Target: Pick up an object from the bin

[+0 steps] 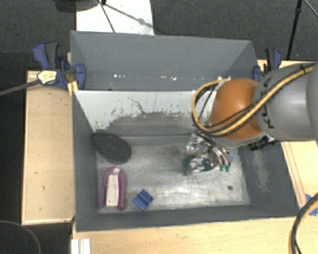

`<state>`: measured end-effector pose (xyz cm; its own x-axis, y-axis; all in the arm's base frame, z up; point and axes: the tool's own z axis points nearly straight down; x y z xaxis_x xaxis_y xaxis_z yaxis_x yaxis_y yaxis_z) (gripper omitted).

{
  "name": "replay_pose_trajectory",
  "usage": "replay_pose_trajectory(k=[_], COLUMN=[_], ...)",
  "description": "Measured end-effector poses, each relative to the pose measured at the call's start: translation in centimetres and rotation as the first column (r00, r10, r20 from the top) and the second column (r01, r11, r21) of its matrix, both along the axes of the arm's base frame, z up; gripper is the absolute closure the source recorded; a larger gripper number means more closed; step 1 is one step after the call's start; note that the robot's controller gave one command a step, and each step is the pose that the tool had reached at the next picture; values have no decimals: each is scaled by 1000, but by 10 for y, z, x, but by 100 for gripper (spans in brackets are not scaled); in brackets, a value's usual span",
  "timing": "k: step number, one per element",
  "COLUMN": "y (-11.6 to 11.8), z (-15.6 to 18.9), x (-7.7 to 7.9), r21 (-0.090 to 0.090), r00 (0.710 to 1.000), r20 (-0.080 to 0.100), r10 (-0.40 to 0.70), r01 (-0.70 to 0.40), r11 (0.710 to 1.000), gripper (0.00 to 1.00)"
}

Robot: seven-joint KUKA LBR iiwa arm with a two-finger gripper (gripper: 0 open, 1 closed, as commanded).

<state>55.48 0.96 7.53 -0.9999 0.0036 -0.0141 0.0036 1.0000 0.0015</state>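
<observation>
Nearest me, a small blue block (143,199) lies on the floor of the bin (164,62), just right of a purple-and-white tube (112,188). Farther in, right of the middle, my hand (204,162) sits low over the floor; I cannot tell whether it is open or closed. A dark grey oval lump (111,147) lies at the far left, well apart from the hand.

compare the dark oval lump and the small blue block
The oval lump is dark grey and rounded; the blue block is bright and angular. The lump is much bigger than the block. The lump lies further back, the block near the front wall. Both rest on the bin floor.
</observation>
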Motion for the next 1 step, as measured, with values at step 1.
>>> replay_pose_trajectory(k=[1], y=[-67], z=[196], x=[19], r21=[-6], r00=[988], r20=[-2], r10=[156], r01=[-156], r11=[988], gripper=[100])
